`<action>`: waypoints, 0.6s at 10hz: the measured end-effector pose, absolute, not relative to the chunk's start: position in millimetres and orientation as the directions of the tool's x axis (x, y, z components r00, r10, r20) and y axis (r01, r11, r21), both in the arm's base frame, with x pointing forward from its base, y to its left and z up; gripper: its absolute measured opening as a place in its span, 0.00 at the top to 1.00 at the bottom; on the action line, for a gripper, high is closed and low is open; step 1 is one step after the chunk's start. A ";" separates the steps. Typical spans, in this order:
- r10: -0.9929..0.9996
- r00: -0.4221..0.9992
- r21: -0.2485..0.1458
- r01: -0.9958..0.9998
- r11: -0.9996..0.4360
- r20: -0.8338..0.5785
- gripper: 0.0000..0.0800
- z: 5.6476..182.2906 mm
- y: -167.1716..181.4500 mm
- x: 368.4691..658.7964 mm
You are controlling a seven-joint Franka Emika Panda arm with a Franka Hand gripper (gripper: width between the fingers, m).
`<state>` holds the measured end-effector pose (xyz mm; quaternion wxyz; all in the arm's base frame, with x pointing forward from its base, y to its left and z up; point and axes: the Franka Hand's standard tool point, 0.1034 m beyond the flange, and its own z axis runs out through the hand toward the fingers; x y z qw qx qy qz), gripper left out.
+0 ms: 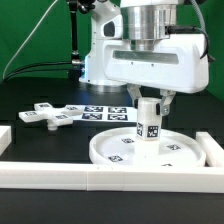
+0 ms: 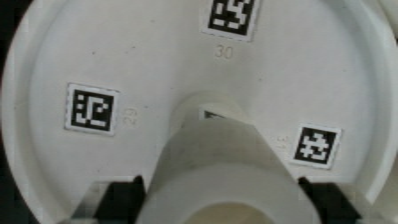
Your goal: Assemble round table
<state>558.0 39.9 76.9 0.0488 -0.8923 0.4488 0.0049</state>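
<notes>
Gripping upright post, jaws closed on it, standing at centre of rimmed disc; cross piece lies apart.

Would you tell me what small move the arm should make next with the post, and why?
Probably open the jaws and let go of the post. The gripper is shut on the post, which stands upright at the disc's centre and seems to touch it.
</notes>
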 end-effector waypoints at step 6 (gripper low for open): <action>-0.554 0.832 -0.095 -0.553 -0.828 -0.020 0.19 77.0 42.2 558.4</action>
